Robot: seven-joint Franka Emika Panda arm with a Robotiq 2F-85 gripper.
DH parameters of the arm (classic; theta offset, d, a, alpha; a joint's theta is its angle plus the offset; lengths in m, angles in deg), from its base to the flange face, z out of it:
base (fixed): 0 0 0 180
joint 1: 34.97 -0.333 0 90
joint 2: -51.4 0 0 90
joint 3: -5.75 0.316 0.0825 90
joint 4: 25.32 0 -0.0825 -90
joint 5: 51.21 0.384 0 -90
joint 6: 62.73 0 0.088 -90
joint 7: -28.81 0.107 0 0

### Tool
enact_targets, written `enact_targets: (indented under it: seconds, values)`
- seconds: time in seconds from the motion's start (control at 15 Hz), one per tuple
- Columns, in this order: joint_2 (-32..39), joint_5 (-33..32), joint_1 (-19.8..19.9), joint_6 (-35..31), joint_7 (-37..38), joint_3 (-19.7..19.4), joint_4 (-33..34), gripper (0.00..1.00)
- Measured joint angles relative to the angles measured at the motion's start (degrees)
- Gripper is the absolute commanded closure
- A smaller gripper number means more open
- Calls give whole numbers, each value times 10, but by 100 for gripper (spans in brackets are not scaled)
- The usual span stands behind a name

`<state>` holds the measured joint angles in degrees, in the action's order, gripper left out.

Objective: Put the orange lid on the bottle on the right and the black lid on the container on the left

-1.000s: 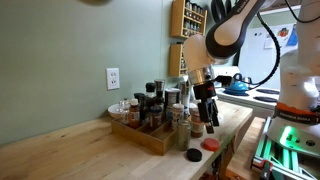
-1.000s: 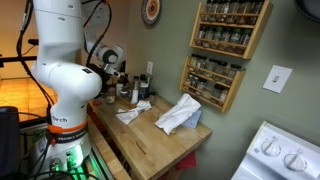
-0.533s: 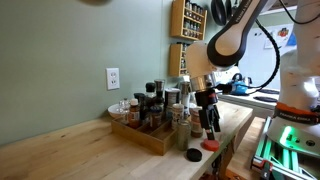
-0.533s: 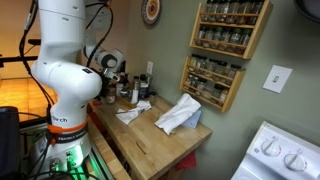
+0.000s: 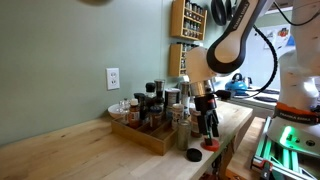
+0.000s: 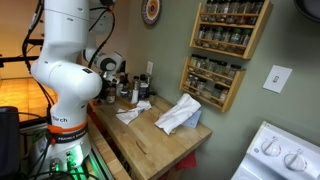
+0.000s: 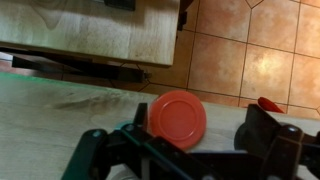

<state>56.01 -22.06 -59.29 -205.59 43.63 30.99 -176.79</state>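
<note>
The orange lid (image 5: 211,144) lies flat on the wooden counter near its front edge. In the wrist view the orange lid (image 7: 177,120) sits between my two fingers, nearer the left one. My gripper (image 5: 210,131) (image 7: 195,138) is open and empty, pointing down just above the lid. The black lid (image 5: 193,155) lies on the counter beside the orange one. Several bottles and jars (image 5: 152,105) stand in and in front of a wooden tray (image 5: 148,134). I cannot tell which of them are uncapped.
The counter's edge (image 5: 226,150) is right by the lids, with tiled floor (image 7: 240,50) beyond it. A spice rack (image 5: 187,20) hangs on the wall. In an exterior view, cloths (image 6: 178,115) lie on the counter beside the arm's base (image 6: 66,85).
My gripper has moved straight down to just over the orange lid. The lids have not moved.
</note>
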Motion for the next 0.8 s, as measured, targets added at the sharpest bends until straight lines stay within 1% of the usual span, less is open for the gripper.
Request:
enact_targets:
  seconds: [0.33,0.67,0.73,0.8]
  values:
    - [17,-1,0,-19,6,0,0,0]
    - [19,-1,0,-25,19,0,0,0]
    - [20,-1,0,-27,21,0,0,5]
    - [20,-1,0,-28,22,0,0,8]
